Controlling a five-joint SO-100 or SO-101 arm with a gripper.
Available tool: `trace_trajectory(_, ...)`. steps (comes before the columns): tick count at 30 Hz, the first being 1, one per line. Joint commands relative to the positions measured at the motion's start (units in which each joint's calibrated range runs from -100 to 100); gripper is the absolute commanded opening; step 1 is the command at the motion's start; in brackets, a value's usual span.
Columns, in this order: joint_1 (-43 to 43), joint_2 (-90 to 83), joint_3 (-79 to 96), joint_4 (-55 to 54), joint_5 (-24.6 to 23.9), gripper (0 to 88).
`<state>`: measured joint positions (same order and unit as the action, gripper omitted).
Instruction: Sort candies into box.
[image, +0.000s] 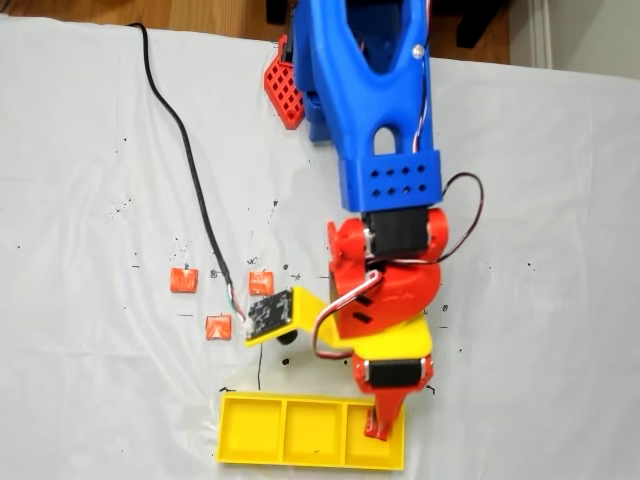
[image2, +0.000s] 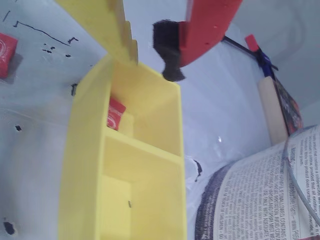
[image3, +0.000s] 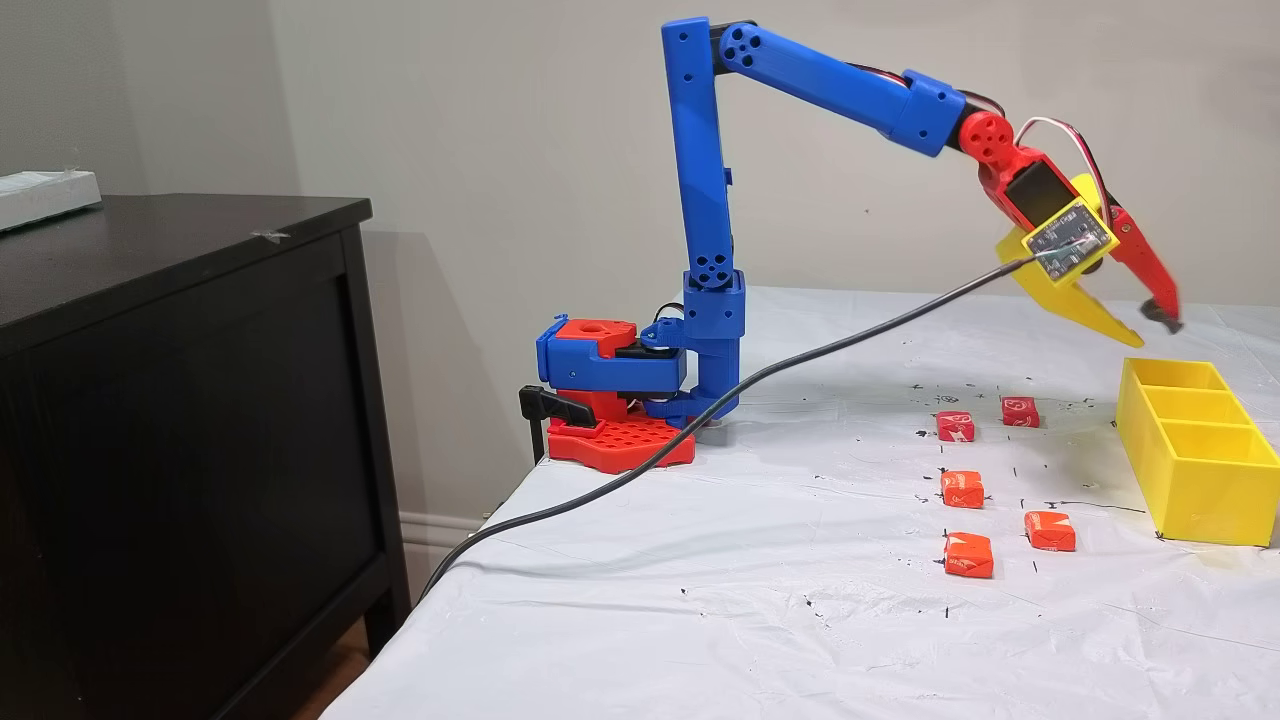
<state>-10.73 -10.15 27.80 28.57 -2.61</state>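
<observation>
While the hand (image3: 1150, 328) hangs parted over the box (image3: 1190, 470) — one candy (image2: 115, 114), seemingly dark red, inside

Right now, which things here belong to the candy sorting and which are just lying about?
For the job: yellow tray; red candy already in its end compartment; five loose candies on the sheet, e.g. orange candy; gripper.
Lying about: black cable, printed can, dark cabinet.

In the wrist view, a printed can stands below and to the right of the gripper (image2: 150, 52), covered in lines of small black type too blurred to read. The dark red candy (image2: 115, 113) in the yellow box (image2: 85, 165) just below the gripper bears white marks that cannot be made out.
</observation>
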Motion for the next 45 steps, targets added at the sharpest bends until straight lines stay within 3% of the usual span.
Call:
trace_trajectory(1,-1.0,-5.8,-7.5,7.7,0.3,0.2)
trace_trajectory(8,-2.5,-7.1,-9.7,21.0,0.6,0.4)
trace_trajectory(13,-4.4,-6.6,-8.6,24.4,2.1,0.4)
trace_trajectory(16,-4.9,-3.1,-9.7,26.6,1.7,8.9)
trace_trajectory(33,-5.8,8.6,-11.1,25.4,3.0,26.2)
trace_trajectory(45,-7.0,11.9,-11.3,24.6,3.1,23.4)
